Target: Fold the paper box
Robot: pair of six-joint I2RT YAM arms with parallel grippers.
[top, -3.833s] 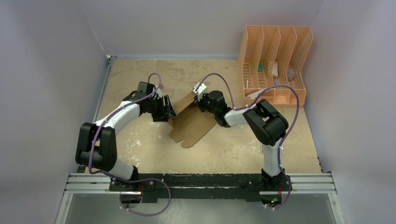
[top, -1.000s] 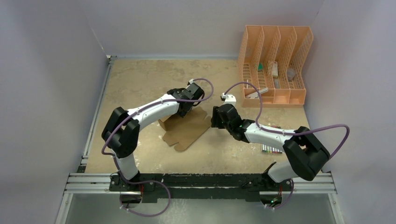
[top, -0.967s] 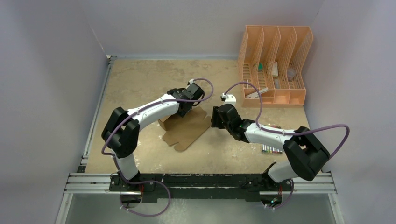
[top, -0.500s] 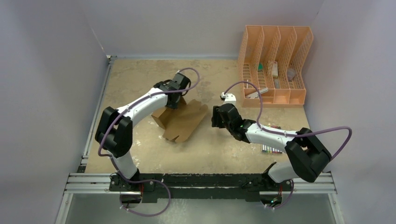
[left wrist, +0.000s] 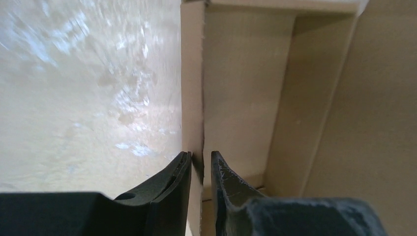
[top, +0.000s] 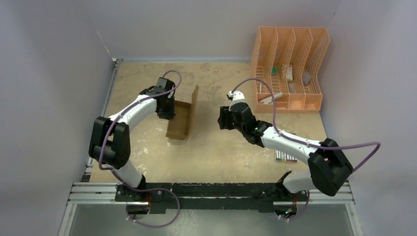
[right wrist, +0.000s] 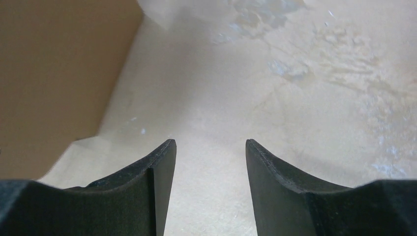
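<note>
Top external view: we see the left gripper (top: 168,115) just opening around the left wall of the paper box (top: 180,123). The box sits on the table (top: 142,73) left of centre, between the two arms. The right gripper (top: 221,121) hangs near the box's right side, apart from it and pointing toward it. An orange file rack (top: 290,69) stands at the far right corner, and a pack of markers (top: 287,158) lies beside the right arm.

The left wrist view adds what the overhead cannot show. The two fingers (left wrist: 162,189) are slightly apart around a thin raised cardboard edge that runs away from the camera between them. The box's inner panels and creases lie to its right.

The right wrist view settles the other question. Those fingers (right wrist: 158,172) are spread wide with only bare tabletop between them. A brown panel fills the upper left corner, clear of both tips.

The box is plain brown cardboard, half formed. From above we make out a long narrow base, a low wall on the left gripper's side and a tall flap standing upright along the opposite side. We cannot tell from these views how its ends are folded.
</note>
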